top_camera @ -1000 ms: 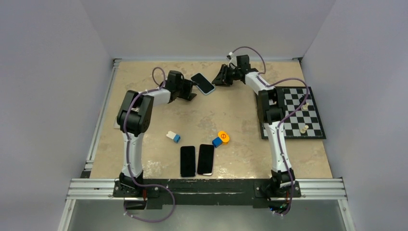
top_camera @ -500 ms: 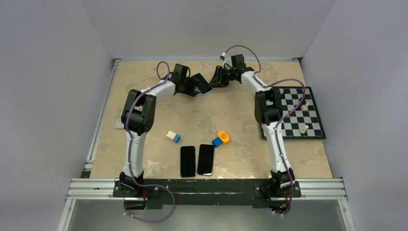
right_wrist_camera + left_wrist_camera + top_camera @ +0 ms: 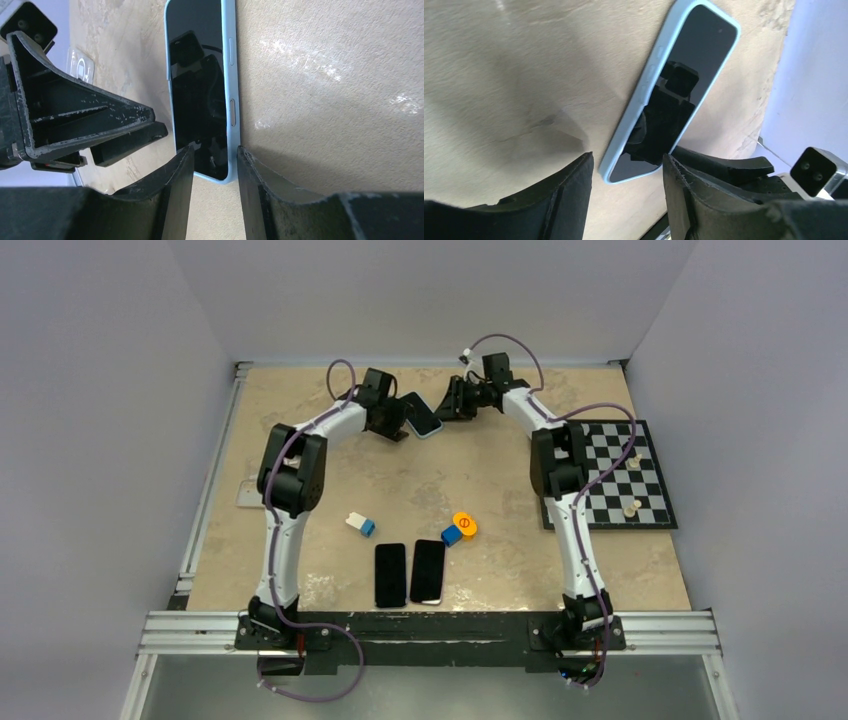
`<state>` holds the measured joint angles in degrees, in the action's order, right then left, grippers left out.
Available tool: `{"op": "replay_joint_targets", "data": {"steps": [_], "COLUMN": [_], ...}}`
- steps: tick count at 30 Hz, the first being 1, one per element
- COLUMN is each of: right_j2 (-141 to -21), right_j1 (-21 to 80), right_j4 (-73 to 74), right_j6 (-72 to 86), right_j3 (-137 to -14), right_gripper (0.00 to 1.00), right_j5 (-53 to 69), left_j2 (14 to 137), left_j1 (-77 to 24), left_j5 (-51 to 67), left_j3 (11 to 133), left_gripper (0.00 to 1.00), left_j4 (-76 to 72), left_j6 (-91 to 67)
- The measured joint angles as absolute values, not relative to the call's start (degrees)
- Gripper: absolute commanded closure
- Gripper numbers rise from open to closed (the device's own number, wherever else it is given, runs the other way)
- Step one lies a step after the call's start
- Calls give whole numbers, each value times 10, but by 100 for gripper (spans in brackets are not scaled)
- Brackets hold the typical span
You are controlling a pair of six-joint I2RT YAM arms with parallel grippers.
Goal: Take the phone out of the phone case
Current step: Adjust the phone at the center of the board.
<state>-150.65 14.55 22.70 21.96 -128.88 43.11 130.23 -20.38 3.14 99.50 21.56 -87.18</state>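
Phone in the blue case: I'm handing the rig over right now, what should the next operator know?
Left gripper: fingers stand either side of one end of the phone; grip unclear.
Right gripper: fingers stand either side of the phone's edge at the same end; grip unclear.
Phone lies screen up at the far middle of the table, in its case.
Done: both arms in place at the phone.
Left: pull the phone free of the case.

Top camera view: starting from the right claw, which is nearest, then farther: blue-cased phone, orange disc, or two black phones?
1. Blue-cased phone, beside the right gripper, far end.
2. Orange disc, mid-table.
3. Two black phones, near edge.
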Motion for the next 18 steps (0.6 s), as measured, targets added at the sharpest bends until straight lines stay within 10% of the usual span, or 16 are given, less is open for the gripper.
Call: {"op": "replay_joint_targets", "data": {"steps": [18], "right_j2": [-1541], "right_j1": [128], "right_j4": [251], "right_j6": [171], "right_j3": [-1331], "right_gripper": [62], "right_j5": [491], "left_j2": [1336], "left_j1": [-204], "left_j5": [48], "left_j3": [995], "left_gripper": [62], "left_j4": [131], "left_j6": [-922]}}
